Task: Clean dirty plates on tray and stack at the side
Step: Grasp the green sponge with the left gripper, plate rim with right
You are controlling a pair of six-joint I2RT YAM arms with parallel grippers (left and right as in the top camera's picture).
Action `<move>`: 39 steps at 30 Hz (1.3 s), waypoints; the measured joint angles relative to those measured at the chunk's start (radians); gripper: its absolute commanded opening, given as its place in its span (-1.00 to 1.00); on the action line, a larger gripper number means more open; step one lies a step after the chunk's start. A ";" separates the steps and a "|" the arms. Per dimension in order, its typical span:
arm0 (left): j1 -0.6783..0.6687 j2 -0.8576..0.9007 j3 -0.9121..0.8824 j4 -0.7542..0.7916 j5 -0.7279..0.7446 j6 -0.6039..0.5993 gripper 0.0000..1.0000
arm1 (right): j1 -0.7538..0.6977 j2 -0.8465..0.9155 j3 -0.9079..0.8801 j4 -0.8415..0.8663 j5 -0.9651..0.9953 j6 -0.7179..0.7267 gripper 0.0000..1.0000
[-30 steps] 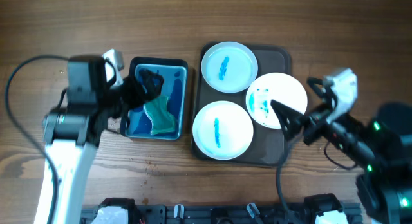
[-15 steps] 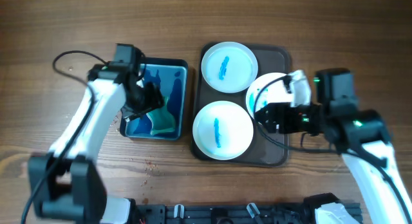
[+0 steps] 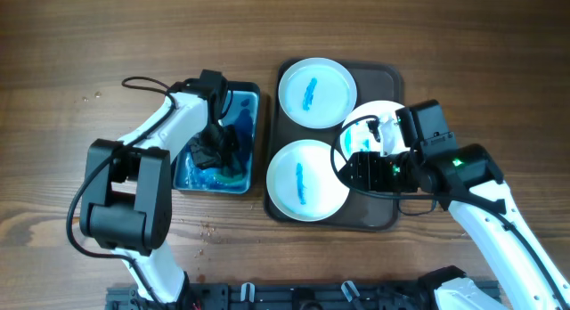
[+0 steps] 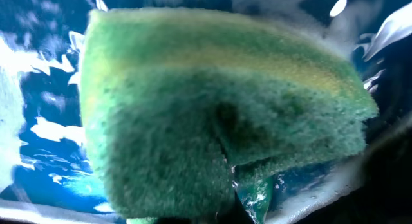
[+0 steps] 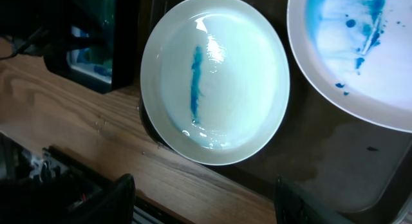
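Observation:
Three white plates with blue smears lie on the dark brown tray (image 3: 385, 214): one at the back (image 3: 317, 92), one at the front left (image 3: 303, 181) (image 5: 215, 76), and one on the right (image 3: 385, 123) (image 5: 367, 56), partly under my right arm. My right gripper (image 3: 356, 170) (image 5: 206, 205) hovers open above the tray's front, between the front-left and right plates, with nothing in it. My left gripper (image 3: 212, 150) is down in the blue tub (image 3: 252, 103), shut on a green sponge (image 4: 193, 108) that fills the left wrist view; its fingers are hidden.
The blue tub stands just left of the tray and holds blue soapy water (image 4: 38, 76). Bare wooden table (image 3: 463, 61) lies to the right of the tray and behind it. A black rail (image 3: 294, 297) runs along the front edge.
My left arm has reached into the tub and closed on the sponge. My right arm has swung left over the tray, its jaws a little narrower.

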 measured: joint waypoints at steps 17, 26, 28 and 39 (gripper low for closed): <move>0.050 -0.027 0.026 0.094 -0.059 0.034 -0.55 | 0.000 0.000 0.000 0.039 0.042 0.076 0.40; 0.050 -0.041 -0.051 0.195 -0.068 0.048 -0.14 | 0.000 0.000 0.000 0.038 0.042 0.076 0.40; 0.050 -0.041 -0.032 0.143 -0.074 0.048 0.16 | 0.000 0.000 0.000 0.039 0.042 0.076 0.40; 0.050 -0.076 0.109 -0.137 -0.021 0.045 0.09 | 0.000 0.000 0.000 0.029 0.080 0.087 0.56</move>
